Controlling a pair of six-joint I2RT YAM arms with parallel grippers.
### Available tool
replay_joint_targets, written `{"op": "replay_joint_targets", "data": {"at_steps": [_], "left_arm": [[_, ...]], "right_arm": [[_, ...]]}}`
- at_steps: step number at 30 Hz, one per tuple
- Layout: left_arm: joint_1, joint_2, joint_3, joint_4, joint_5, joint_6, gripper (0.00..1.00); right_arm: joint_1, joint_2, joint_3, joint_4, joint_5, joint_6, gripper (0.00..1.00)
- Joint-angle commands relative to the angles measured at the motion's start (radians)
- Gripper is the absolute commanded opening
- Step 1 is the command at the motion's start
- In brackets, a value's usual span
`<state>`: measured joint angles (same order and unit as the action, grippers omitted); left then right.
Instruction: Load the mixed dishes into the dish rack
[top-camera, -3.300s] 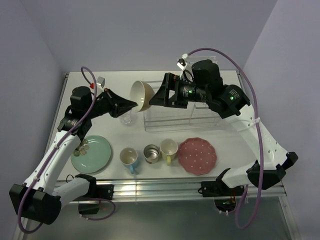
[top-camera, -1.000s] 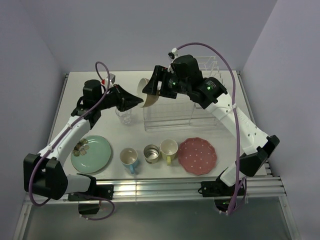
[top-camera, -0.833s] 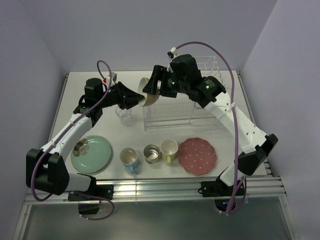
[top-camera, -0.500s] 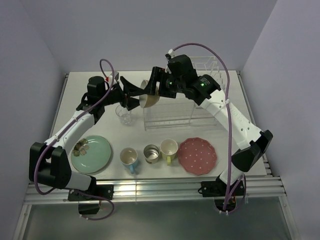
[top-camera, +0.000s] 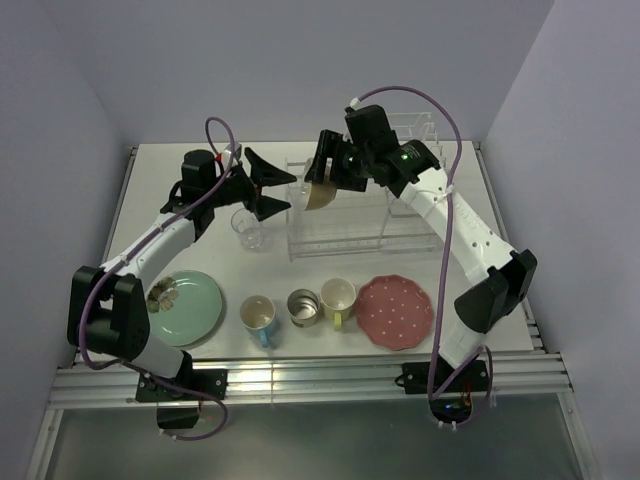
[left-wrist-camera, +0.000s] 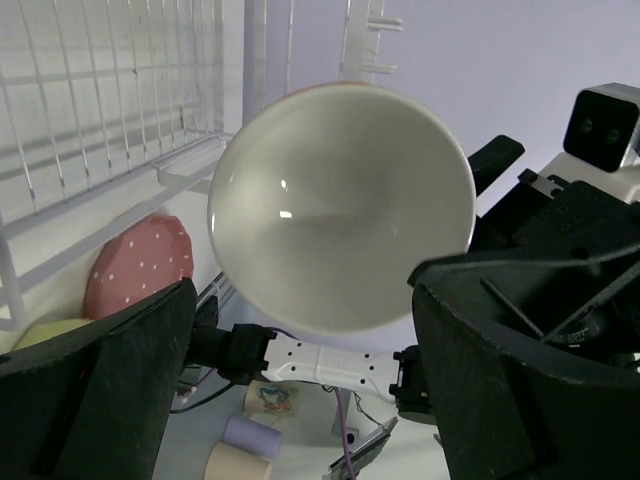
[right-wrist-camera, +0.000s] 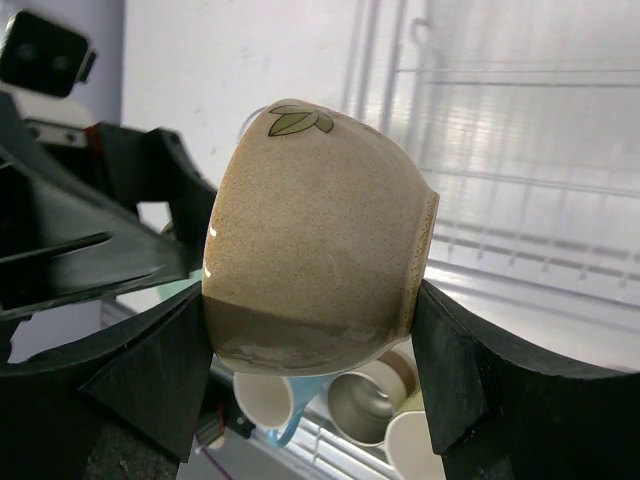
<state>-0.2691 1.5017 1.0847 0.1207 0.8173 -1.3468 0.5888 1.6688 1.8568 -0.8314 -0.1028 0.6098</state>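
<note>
- The mint-green plate (top-camera: 190, 312) lies flat at the front left of the table (top-camera: 160, 170), with a small flower-like print near its left rim.
- The clear glass (top-camera: 248, 229) stands upright behind it, nothing visible inside.
- The light-blue mug (top-camera: 258, 316) stands mouth up, its cream inside bare.
- The left gripper (top-camera: 285, 192) hovers above the glass with its jaws spread wide and nothing in them. Its wrist camera looks straight into the bowl's mouth.
- The small metallic-tan cup (top-camera: 303, 305) stands upright, touching the yellow-green mug.
- The cream bowl (right-wrist-camera: 315, 260) is tipped on its side in the air over the left end of the rack, its mouth facing the left arm. A green leaf motif marks its speckled outside, and its inside is bare.
- The right gripper (top-camera: 323, 180) clamps the bowl from both sides.
- The yellow-green mug (top-camera: 338, 297) stands mouth up, bare inside.
- The dish rack (top-camera: 350, 237) sits at the back right.
- The pink scalloped white-dotted plate (top-camera: 396, 312) lies flat in front of the rack.
</note>
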Motion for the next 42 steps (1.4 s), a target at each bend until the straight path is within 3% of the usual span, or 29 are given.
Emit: {"op": "replay_joint_targets", "data": {"at_steps": [1,7,15,20,23,34,42], "left_arm": [[0.014,0.031,0.044,0.082,0.034,0.020,0.95],[0.037,0.080,0.073,0.082,0.040,0.035,0.96],[0.087,0.086,0.158,-0.111,-0.039,0.170,0.95],[0.103,0.037,0.236,-0.433,-0.182,0.326,0.93],[0.108,-0.017,0.235,-0.504,-0.251,0.351,0.92],[0.120,-0.178,0.172,-0.628,-0.331,0.367,0.91],[0.119,-0.238,0.138,-0.691,-0.363,0.342,0.91]], "right_arm": [[-0.033,-0.011,0.036,0.048,0.020,-0.021,0.00],[-0.063,0.035,0.059,0.019,0.023,-0.039,0.00],[-0.060,0.183,0.260,-0.115,0.167,-0.107,0.00],[-0.035,0.268,0.405,-0.195,0.316,-0.157,0.00],[-0.005,0.304,0.449,-0.204,0.415,-0.182,0.00],[0.176,0.446,0.510,-0.218,0.807,-0.236,0.00],[0.197,0.519,0.490,-0.261,1.017,-0.229,0.00]]}}
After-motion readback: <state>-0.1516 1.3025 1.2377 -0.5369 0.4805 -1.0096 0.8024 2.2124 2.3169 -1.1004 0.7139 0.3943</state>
